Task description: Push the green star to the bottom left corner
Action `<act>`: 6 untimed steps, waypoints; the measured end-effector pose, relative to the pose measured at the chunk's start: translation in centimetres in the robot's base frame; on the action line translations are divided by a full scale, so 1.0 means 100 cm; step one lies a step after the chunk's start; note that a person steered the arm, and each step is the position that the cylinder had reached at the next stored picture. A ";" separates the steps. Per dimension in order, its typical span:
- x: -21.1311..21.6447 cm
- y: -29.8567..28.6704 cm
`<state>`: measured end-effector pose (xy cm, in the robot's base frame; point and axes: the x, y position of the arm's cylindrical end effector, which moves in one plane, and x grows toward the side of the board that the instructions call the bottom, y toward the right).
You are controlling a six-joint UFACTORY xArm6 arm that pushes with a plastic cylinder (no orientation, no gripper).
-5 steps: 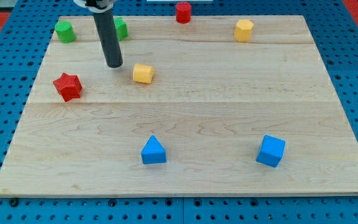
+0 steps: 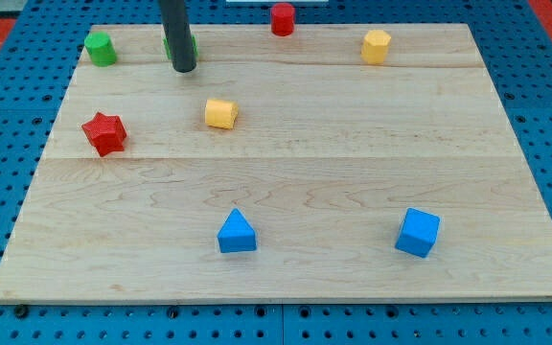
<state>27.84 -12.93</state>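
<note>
My tip rests on the board near the view's top left. A green block sits just above the tip; the rod hides most of it, so I cannot make out its shape. Only thin green edges show on either side of the rod. A second green block, rounded like a cylinder, stands further left near the board's top left corner. The board's bottom left corner lies far below both green blocks.
A red star lies at the left. A yellow cylinder sits below and right of the tip. A red cylinder and a yellow block stand along the top. A blue triangle and a blue cube lie low.
My tip has moved toward the view's top, from left of the yellow cylinder to just below the green block. The rod now hides more of that block. No block has moved.
</note>
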 end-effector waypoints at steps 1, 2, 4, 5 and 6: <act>-0.016 0.032; -0.056 0.105; -0.045 0.000; 0.031 -0.002; -0.027 0.036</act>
<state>25.19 -9.30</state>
